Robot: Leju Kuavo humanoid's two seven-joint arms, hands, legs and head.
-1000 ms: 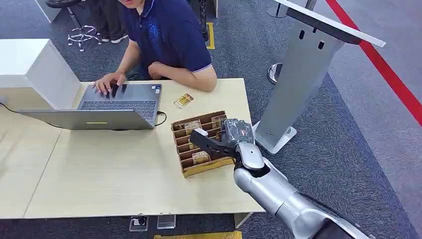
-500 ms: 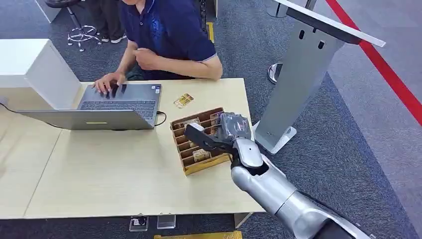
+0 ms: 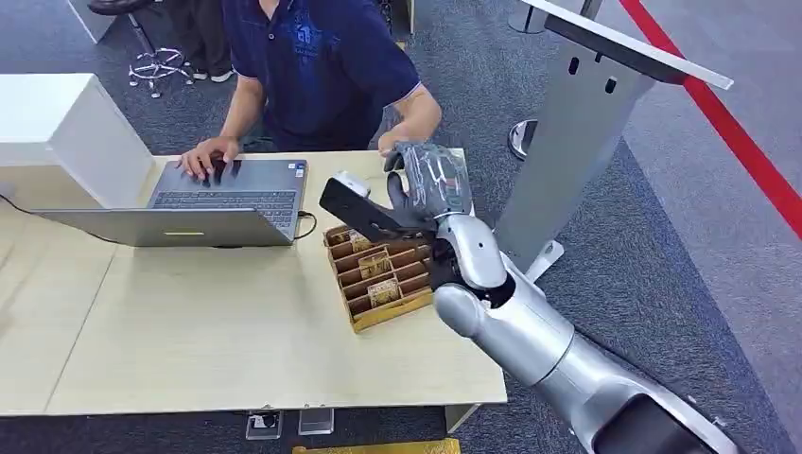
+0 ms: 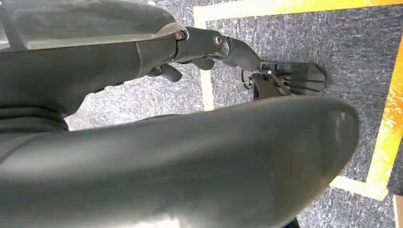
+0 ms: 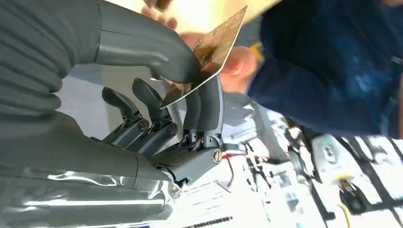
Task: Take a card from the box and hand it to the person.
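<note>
My right hand (image 3: 416, 194) is raised above the far end of the brown card box (image 3: 383, 293), which sits on the table with several cards in its slots. In the right wrist view the thumb and fingers pinch a gold-brown card (image 5: 211, 50) by its lower part. The person in a dark blue shirt (image 3: 322, 66) sits across the table, with one hand (image 3: 394, 142) just beyond my right hand, seen blurred behind the card as a hand (image 5: 240, 64). My left hand (image 4: 214, 45) hangs over the carpet and holds nothing, its fingers loosely apart.
An open grey laptop (image 3: 189, 203) lies left of the box, with the person's other hand (image 3: 208, 156) on its keyboard. A white cabinet (image 3: 57, 123) stands at the table's far left. A grey slanted stand (image 3: 567, 142) rises close to the table's right edge (image 3: 482, 284).
My right hand has lifted out of the box with the card and moved up towards the person. The person's arm left the table and that hand came near mine.
</note>
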